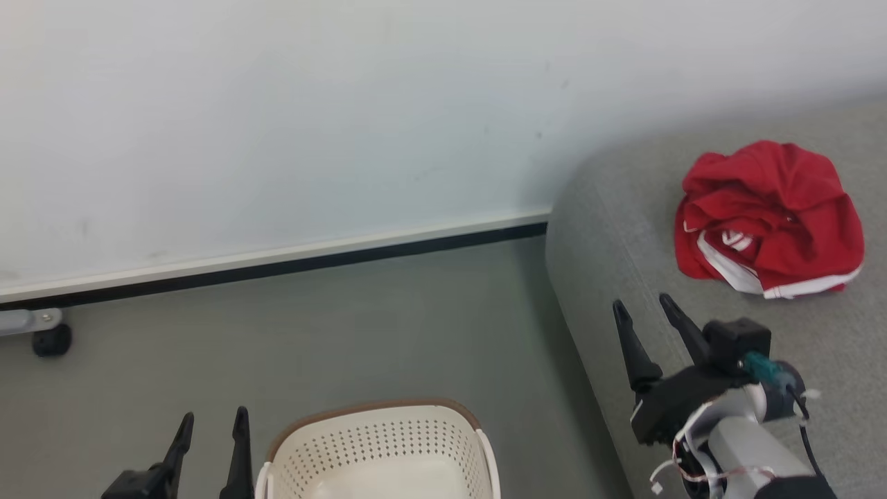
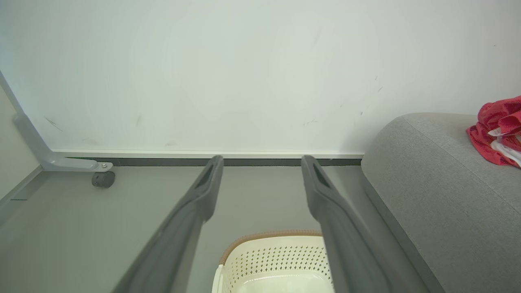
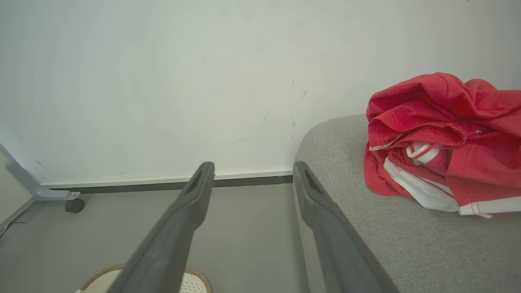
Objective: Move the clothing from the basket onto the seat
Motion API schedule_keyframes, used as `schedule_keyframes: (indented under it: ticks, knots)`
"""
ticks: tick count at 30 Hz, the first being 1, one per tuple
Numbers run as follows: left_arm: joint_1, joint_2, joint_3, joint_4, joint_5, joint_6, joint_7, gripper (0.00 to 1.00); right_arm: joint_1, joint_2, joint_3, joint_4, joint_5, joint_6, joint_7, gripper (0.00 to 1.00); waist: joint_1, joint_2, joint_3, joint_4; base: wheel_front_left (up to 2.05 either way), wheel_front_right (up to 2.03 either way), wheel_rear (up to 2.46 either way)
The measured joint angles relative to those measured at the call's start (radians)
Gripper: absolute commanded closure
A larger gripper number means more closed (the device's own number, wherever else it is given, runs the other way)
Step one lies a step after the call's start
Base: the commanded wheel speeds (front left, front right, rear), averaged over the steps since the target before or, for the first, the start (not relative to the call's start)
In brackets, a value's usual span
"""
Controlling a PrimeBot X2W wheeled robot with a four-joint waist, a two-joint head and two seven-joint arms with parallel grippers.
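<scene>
The red clothing (image 1: 769, 218) with white stripe trim lies crumpled on the grey seat (image 1: 624, 229) at the right; it also appears as clothing (image 3: 443, 142) in the right wrist view and at the edge of the left wrist view (image 2: 498, 130). The cream basket (image 1: 380, 450) with its brown rim stands on the floor at the bottom centre, and what shows of its inside holds nothing. My right gripper (image 1: 641, 312) is open over the seat near its left edge, below and left of the clothing. My left gripper (image 1: 213, 419) is open just left of the basket.
A white wall with a dark baseboard (image 1: 277, 267) runs behind the grey floor. A grey metal leg on a black caster (image 1: 50, 339) stands at the far left by the wall. The seat's rounded corner (image 2: 390, 134) lies right of the basket.
</scene>
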Motion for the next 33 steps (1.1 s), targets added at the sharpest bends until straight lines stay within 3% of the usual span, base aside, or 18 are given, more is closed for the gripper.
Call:
schedule_keyframes:
  ticks: [8,20,33]
  knots:
    - [0.086,-0.022,0.073,-0.068,0.006,0.001,0.0,0.0,0.159,-0.012,-0.027,-0.175,-0.028,-0.059,0.0,0.0,0.0001,0.0,-0.048,0.045,0.0,0.0,0.0]
    - [0.162,-0.048,0.125,-0.149,0.05,0.001,0.0,0.0,0.315,-0.022,-0.067,-0.373,-0.06,-0.088,0.0,0.0,0.0001,0.0,-0.055,0.049,0.0,0.0,0.0]
    - [0.179,-0.057,0.158,-0.185,0.085,0.001,0.0,0.0,0.386,-0.044,-0.119,-0.482,-0.098,-0.105,0.0,0.0,0.0003,0.0002,-0.058,0.043,0.0,0.0,0.0]
